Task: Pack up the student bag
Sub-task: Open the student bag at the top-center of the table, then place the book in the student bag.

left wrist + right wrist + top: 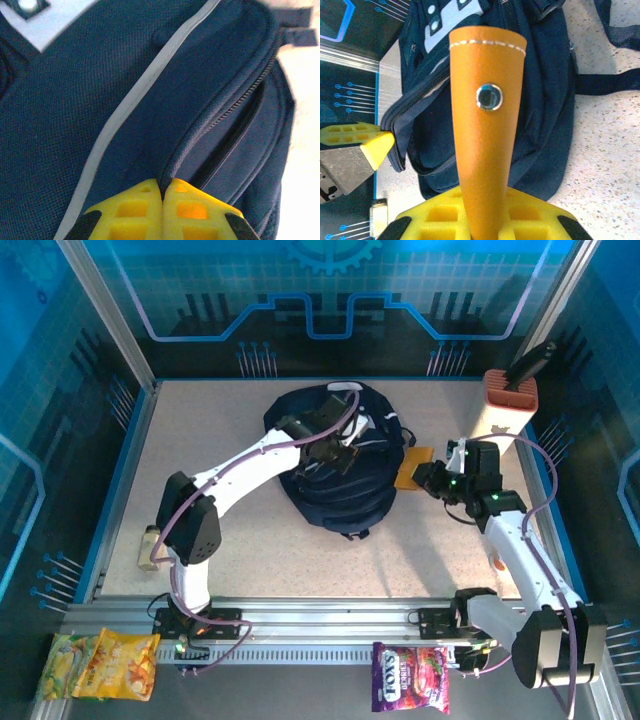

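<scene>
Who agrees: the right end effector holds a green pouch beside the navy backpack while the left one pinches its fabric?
Wrong colour: the right wrist view shows the pouch is orange. The right end effector holds it beside the backpack; the left end effector pinches its fabric.

Our left arm (240,475) rises from its base at the lower left of the top view, bends at the elbow, and slants up and right toward centre frame. The left end effector (162,192) has its yellow fingers pressed together, tips touching. Our right arm (520,550) climbs from the lower right, its forearm leaning up and left. The right end effector (485,220) is clamped on an orange case (487,125) that juts out past the fingers.
</scene>
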You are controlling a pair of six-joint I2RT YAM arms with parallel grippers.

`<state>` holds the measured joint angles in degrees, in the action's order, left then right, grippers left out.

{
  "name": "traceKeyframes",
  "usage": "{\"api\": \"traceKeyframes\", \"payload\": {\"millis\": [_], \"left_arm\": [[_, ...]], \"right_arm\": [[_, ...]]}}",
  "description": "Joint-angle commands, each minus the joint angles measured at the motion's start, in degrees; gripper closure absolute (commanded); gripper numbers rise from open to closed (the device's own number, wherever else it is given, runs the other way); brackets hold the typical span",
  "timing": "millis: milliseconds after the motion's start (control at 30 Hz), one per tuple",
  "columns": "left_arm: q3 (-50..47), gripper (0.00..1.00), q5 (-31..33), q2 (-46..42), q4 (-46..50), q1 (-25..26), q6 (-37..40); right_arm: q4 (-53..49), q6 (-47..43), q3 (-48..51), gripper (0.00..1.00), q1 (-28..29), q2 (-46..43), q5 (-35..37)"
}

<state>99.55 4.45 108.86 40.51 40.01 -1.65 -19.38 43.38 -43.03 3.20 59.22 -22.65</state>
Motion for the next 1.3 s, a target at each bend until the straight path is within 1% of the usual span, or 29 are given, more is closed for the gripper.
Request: {"api": "traceKeyframes", "payload": {"millis": [0, 100, 200, 267, 433, 567, 633, 700, 800, 867, 933, 1000, 1067, 1167, 1267], "left_arm": [[3.7, 1.00, -4.7, -3.2, -6.6, -0.2, -2.0], [4.4, 1.00, -7.6, -3.3, -8.3, -0.2, -2.4], [4.4, 1.00, -9.4, -3.4, -10.0, -0.2, -3.0], [4.4, 1.00, -9.8, -3.6, -10.8, -0.1, -3.2], [3.6, 1.00, -10.5, -4.4, -11.9, -0.2, -3.7], [2.5, 1.00, -10.9, -5.0, -12.5, -0.2, -4.4], [1.9, 1.00, -10.6, -5.3, -12.7, -0.1, -4.8], [1.6, 1.00, -10.0, -5.5, -12.6, -0.1, -5.1], [1.2, 1.00, -8.7, -5.7, -11.5, -0.2, -4.6], [0.6, 1.00, -8.1, -5.8, -11.4, -0.2, -4.4], [0.2, 1.00, -8.2, -6.0, -11.4, -0.1, -4.4], [0.1, 1.00, -8.5, -6.0, -11.5, -0.1, -4.5], [-0.3, 1.00, -8.9, -6.2, -11.9, -0.2, -4.6], [-0.4, 1.00, -9.3, -6.0, -12.4, -0.2, -4.7], [-0.3, 1.00, -9.8, -5.9, -12.3, -0.2, -4.9]], "right_arm": [[4.4, 3.9, 0.7, 0.96, 2.1, 0.3, -3.4], [9.5, 8.6, 1.0, 0.95, 5.7, 2.3, -3.9], [13.4, 13.0, 0.4, 0.95, 9.6, 5.4, -2.1], [15.2, 15.6, -0.3, 0.95, 11.1, 7.8, -0.6], [20.6, 22.0, -2.3, 0.95, 13.2, 14.6, 2.7], [23.1, 22.8, -6.7, 0.95, 14.7, 21.0, 5.4], [24.1, 23.4, -8.8, 0.92, 14.8, 23.9, 5.8], [23.7, 23.7, -9.7, 0.85, 14.7, 25.8, 6.6], [20.2, 23.2, -9.8, 0.69, 14.6, 25.9, 6.8], [17.3, 22.0, -9.5, 0.64, 14.4, 24.1, 7.2], [12.3, 19.8, -9.5, 0.60, 14.5, 21.7, 9.4], [6.5, 17.2, -9.6, 0.59, 14.5, 19.1, 12.3], [3.8, 15.9, -8.8, 0.60, 14.3, 17.3, 13.7], [3.0, 15.5, -8.1, 0.63, 14.2, 16.8, 13.4], [4.4, 15.5, -8.2, 0.68, 14.5, 17.9, 12.7]]}}
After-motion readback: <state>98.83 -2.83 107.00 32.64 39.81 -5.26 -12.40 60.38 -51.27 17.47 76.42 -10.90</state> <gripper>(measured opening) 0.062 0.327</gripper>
